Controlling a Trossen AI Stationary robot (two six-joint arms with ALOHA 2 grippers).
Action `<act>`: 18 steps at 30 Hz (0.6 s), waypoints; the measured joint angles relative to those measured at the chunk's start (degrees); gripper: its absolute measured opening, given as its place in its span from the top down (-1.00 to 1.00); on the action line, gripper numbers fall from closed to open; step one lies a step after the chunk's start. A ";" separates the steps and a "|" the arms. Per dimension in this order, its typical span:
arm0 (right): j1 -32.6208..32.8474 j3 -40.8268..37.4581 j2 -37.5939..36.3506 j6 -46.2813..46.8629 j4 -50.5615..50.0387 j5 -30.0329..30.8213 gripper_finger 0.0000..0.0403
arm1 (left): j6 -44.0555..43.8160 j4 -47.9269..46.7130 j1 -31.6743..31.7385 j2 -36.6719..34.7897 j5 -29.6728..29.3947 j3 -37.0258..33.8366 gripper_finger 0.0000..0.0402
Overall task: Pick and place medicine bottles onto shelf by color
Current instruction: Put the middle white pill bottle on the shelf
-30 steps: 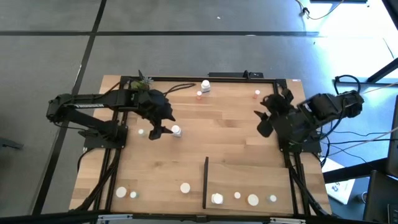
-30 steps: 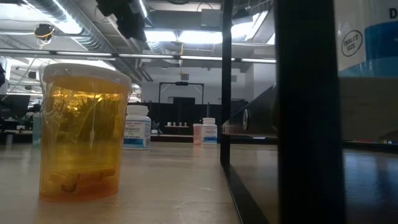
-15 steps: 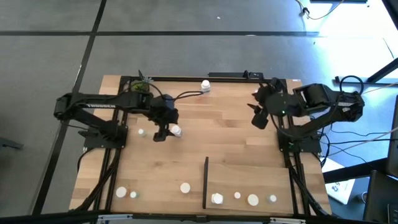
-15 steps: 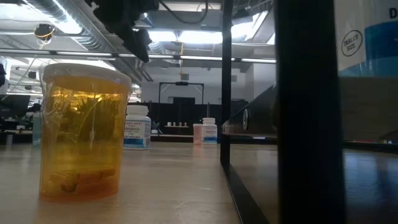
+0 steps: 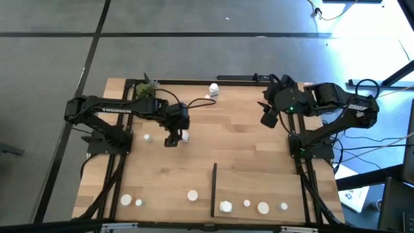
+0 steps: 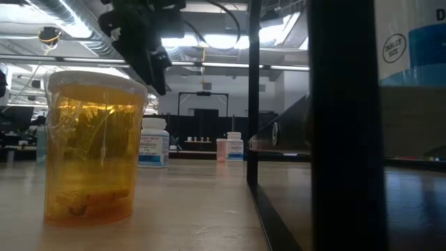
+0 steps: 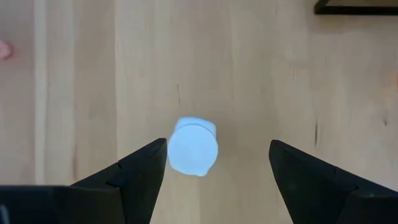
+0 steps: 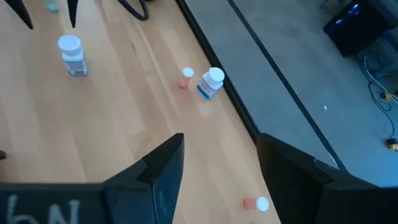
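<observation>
Pale wood runs the length of the bench point(image 5: 246, 149), and we see the left gripper point(image 5: 174, 137) hanging over its middle-left part, directly above a white bottle point(image 5: 184, 136). In the left wrist view that white bottle point(image 7: 193, 147) stands upright between the two dark fingers point(image 7: 140, 177), closer to one of them, with the jaws apart and bare wood showing on both sides of the cap; we see no contact. A tiny white bottle point(image 5: 147, 138) sits near it toward the left arm's base.

We find the right gripper point(image 5: 268, 116) raised over the far right part of the bench, jaws apart and holding nothing. Its wrist view looks down on a white bottle with a blue label point(image 8: 211, 82) standing near the far rail, a small pinkish bottle point(image 8: 186, 78) just beside it, and another small one standing upright closer to the camera.

The shelf point(image 5: 259, 191) lies at the near right corner, its black upright strip point(image 5: 213, 189) along the inner edge. Four bottles point(image 5: 225, 207) stand in a row along its near edge. Three more bottles point(image 5: 192, 195) rest on the bench left of the strip. In the low view an amber bottle point(image 6: 93, 146) looms up close. A small potted plant point(image 5: 146, 89) sits at the far left corner.
</observation>
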 joint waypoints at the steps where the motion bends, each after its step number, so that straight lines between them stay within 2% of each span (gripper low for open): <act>1: -0.08 0.00 0.00 0.00 -0.04 0.02 -0.01 | -0.02 0.02 0.24 0.31 0.06 0.00 -0.38; 18: -0.06 0.00 0.00 -0.02 -0.09 0.02 -0.01 | 2.66 0.35 1.21 8.13 -1.29 0.00 -0.38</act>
